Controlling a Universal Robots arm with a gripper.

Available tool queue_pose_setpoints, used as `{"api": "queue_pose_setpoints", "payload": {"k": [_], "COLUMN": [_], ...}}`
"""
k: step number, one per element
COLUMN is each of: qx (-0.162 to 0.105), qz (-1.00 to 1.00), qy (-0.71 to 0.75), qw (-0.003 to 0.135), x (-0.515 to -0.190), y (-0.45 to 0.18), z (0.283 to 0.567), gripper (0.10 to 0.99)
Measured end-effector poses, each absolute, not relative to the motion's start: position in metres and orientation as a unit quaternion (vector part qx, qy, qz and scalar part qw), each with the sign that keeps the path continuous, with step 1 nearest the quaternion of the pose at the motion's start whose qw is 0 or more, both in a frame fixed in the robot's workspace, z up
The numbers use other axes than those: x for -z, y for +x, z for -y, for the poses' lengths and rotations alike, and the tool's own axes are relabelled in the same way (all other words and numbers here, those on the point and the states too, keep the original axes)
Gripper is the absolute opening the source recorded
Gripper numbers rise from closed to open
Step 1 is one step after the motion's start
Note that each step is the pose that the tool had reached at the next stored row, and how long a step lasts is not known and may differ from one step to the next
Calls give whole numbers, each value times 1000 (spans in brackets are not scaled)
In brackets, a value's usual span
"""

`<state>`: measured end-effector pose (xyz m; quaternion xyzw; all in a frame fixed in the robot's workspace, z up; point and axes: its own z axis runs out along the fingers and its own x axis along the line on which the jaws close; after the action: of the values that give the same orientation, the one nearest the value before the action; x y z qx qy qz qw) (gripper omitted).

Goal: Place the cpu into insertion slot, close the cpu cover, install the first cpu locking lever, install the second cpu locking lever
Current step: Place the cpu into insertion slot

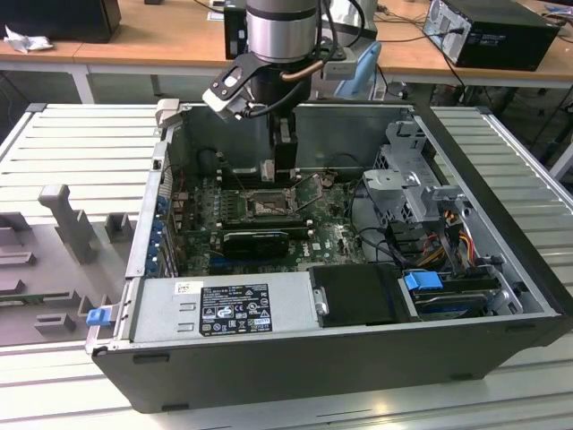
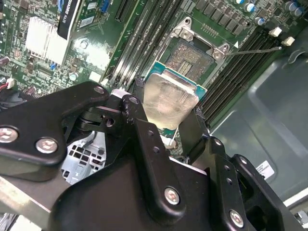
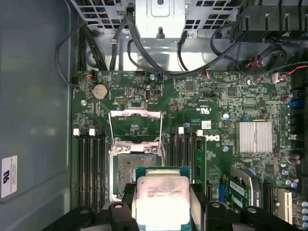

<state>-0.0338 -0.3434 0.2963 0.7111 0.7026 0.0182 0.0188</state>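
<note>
Ribbed grey metal surface (image 1: 81, 143), wooden desks (image 1: 161, 36) behind w/ black PC (image 1: 501, 31) at ext. view's right.

One chip (image 3: 161, 199); one socket (image 3: 126, 168); one open cover (image 3: 134, 113); two thin levers (image 3: 162, 139); one coin battery (image 3: 100, 91); one finned heatsink (image 3: 255, 137); one computer case (image 1: 358, 358).

There it was: the silver-grey cylindrical robot arm (image 1: 282, 31) hung down into the open dark grey computer case (image 1: 313, 367). Its black gripper (image 1: 276, 175) hovered just above the square dark-framed insertion slot (image 1: 269, 205) on the green motherboard (image 1: 338, 240). On the near side lay the silvery power supply box (image 1: 224, 309). At the exterior view's right stood the grey metal drive cage (image 1: 407, 179).
</note>
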Motion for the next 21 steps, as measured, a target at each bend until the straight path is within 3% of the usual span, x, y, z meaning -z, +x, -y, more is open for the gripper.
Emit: {"api": "queue_pose_setpoints", "payload": {"k": [21], "qx": [-10], "qz": [-705], "qy": [709], "qw": [20], "x": [-252], "y": [-34], "z": [331], "gripper": [533]}}
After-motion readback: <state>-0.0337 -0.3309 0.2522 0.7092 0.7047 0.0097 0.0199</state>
